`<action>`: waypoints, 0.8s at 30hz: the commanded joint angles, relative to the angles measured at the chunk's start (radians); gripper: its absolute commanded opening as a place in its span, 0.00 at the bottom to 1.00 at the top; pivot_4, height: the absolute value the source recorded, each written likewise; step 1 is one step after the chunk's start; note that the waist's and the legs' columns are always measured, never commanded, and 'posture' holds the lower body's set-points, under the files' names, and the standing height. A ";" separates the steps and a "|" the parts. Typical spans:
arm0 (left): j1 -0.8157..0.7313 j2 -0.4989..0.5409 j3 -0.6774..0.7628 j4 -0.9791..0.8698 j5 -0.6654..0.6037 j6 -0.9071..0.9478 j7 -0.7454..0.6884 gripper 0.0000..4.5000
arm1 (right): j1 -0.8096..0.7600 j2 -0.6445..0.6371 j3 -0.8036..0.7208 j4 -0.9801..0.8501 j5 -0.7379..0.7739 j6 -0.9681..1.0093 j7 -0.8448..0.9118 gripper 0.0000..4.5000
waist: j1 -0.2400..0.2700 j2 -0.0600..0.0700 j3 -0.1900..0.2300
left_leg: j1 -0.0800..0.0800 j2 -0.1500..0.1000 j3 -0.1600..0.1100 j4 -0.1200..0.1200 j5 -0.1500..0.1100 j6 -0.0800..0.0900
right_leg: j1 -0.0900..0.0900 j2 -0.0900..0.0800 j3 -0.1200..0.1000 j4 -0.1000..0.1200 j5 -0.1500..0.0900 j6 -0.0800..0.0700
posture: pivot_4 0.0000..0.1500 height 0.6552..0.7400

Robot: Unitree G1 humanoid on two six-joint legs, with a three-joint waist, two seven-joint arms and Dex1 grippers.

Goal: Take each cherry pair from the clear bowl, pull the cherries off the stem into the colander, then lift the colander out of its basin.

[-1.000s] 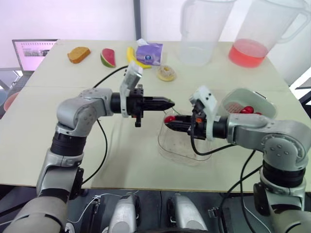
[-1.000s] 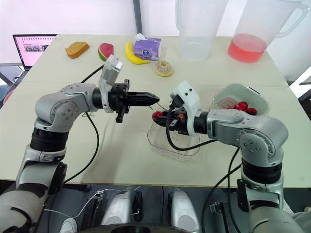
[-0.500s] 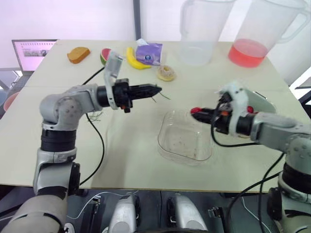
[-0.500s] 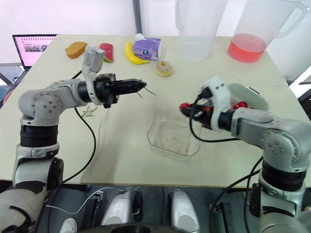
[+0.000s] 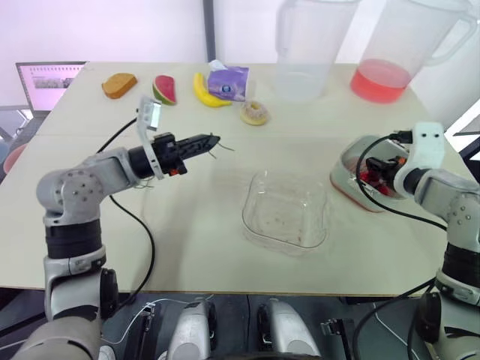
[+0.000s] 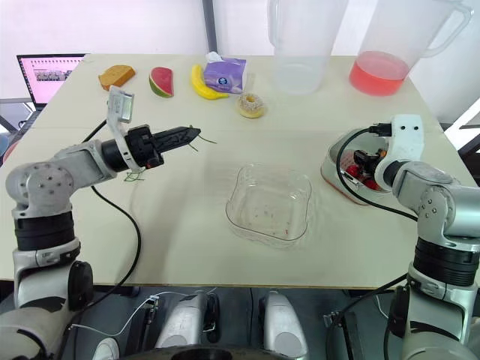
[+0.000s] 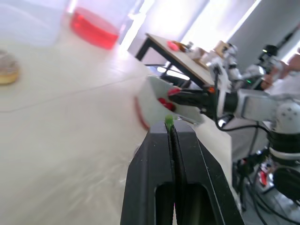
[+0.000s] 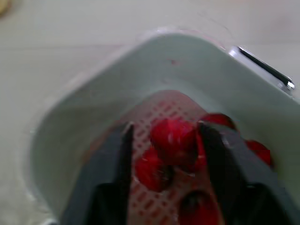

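Where the pale table (image 5: 187, 232) runs back toward a bright white wall, a laptop (image 5: 49, 81) sits off its far left corner, well beyond the left gripper (image 5: 208, 139). Past that gripper's tips lie a piece of bread (image 5: 120, 84), a watermelon slice (image 5: 165, 90), a banana (image 5: 201, 90), a purple tissue pack (image 5: 229, 81) and a doughnut (image 5: 255, 112). Further back stand a clear jug (image 5: 311, 49) and a jug of red drink (image 5: 394, 60), the latter beyond the right gripper (image 5: 375, 169). A black cable (image 5: 146, 240) trails from the left arm across the table on the robot's side of that gripper. Nothing stands between the two grippers except the clear bowl (image 5: 286, 217), which lies lower and nearer the robot than both, with no cherries in it, only faint specks on its floor.

The left gripper hangs above the table with its jaws pressed tight on a thin green stem (image 7: 168, 123), whose end pokes out past the fingertips. The right gripper hovers over the white basin (image 8: 187, 61), its fingers (image 8: 115, 159) spread. Below and between them the pale red slotted colander (image 8: 154, 110) sits inside the basin, holding several glossy red cherries (image 8: 173, 136) clustered together.
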 commanded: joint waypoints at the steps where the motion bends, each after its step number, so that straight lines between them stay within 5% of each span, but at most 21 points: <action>1: 0.028 -0.032 0.129 -0.061 -0.093 0.028 0.148 0.00 | -0.054 0.002 -0.029 -0.050 0.014 -0.051 0.038 0.94 | -0.002 0.000 0.000 | 0.000 0.000 0.000 0.000 0.000 0.000 | 0.000 0.000 0.000 0.000 0.000 0.000 | 1.00 1.00; 14: 0.204 -0.216 0.407 -0.095 -0.352 -0.087 0.750 0.00 | -0.077 -0.034 0.049 -0.397 0.379 -0.106 0.439 0.99 | 0.006 -0.001 0.000 | 0.000 0.000 -0.002 0.000 -0.002 0.004 | 0.001 -0.001 -0.001 0.000 0.000 0.000 | 1.00 1.00; 24: 0.272 -0.214 0.421 -0.055 -0.416 -0.208 0.950 0.00 | -0.013 -0.116 0.157 -0.435 0.404 -0.189 0.548 0.99 | 0.006 -0.002 0.000 | 0.001 -0.001 -0.002 0.001 -0.003 0.005 | 0.002 -0.002 -0.001 0.000 0.000 0.000 | 1.00 1.00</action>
